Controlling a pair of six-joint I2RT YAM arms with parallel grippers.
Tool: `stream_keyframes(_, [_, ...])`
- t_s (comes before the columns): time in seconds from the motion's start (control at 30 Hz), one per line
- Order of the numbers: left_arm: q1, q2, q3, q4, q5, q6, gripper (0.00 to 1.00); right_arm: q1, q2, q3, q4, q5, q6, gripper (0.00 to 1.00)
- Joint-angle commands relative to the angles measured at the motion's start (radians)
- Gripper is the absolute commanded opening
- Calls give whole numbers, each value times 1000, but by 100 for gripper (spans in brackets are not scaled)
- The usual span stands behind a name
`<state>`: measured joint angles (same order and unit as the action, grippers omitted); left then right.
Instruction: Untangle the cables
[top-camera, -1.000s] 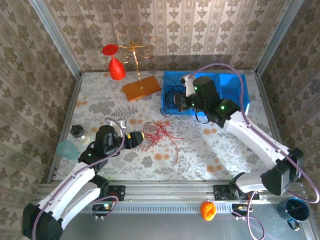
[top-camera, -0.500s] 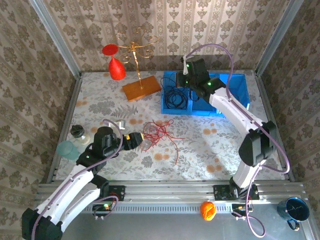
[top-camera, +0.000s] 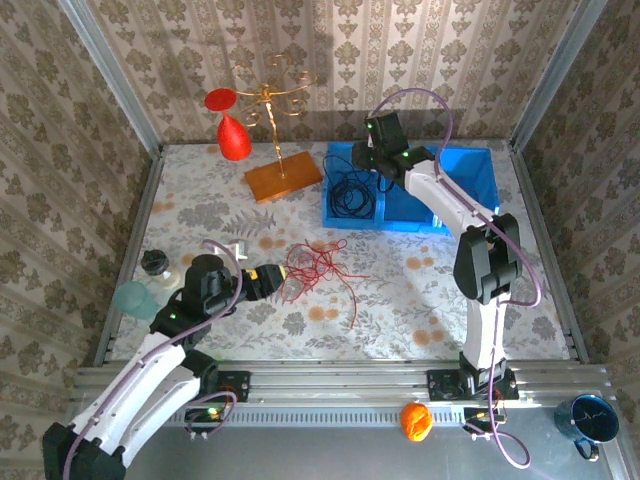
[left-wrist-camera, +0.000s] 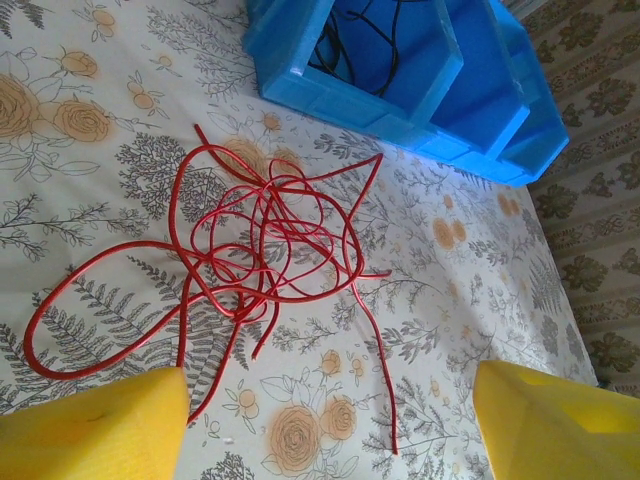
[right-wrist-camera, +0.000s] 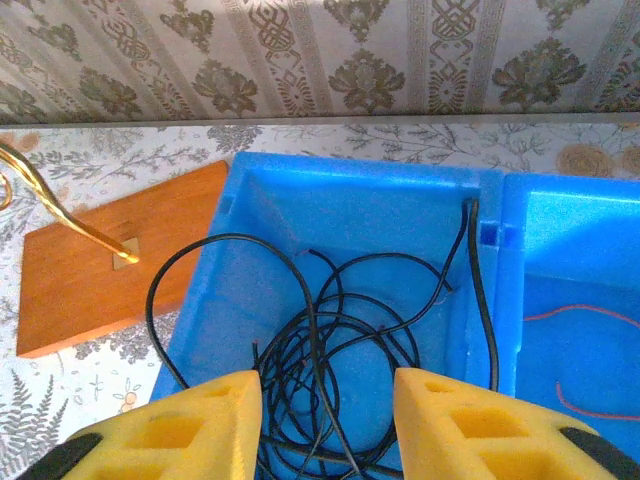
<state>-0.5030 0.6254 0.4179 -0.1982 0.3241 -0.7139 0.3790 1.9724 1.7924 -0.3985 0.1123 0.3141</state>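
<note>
Left pincer (left-wrist-camera: 328, 390) stands wide open, nothing between its yellow fingers (left-wrist-camera: 100, 425), low over the table (left-wrist-camera: 480, 300). Just ahead lies the red cable (left-wrist-camera: 270, 240), a loose tangle with long ends trailing, apart from the blue bin (left-wrist-camera: 470, 90). Right pincer (right-wrist-camera: 322, 385) hangs over the bin's left compartment, jaws partly apart. Black cable (right-wrist-camera: 340, 320) is coiled on the floor beneath, and a strand seems to run between the fingers, though contact is unclear. A thin red strand (right-wrist-camera: 580, 315) lies in the next compartment.
</note>
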Motion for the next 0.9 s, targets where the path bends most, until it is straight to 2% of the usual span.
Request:
stream_keyframes(0.0, [6,16,-13,-1,-8,-10,76,12,-105,-59,22,-17,1,43])
stream_keyframes(0.17, [6,62,-28,29,-23,-28,76,86,-279,-253,73,-22,-6,44])
stream_keyframes(0.3, [6,117,-39,32,-58,-27,76,223,-446,-506,149,46,1,45])
stream_keyframes(0.4, [5,178,-43,48,-70,-15,76,326,-512,-643,164,62,33,45])
stream_keyframes(0.5, [4,264,-36,84,-53,5,75,404,-538,-765,184,37,111,47])
stream_keyframes(0.6, [2,358,-31,134,-41,19,70,444,-527,-856,230,-2,198,49])
stream_keyframes(0.7, [-1,439,-29,188,-36,32,61,450,-474,-914,291,-33,247,51])
stream_keyframes(0.87, [-16,536,-2,195,-66,66,52,448,-392,-923,320,26,218,53])
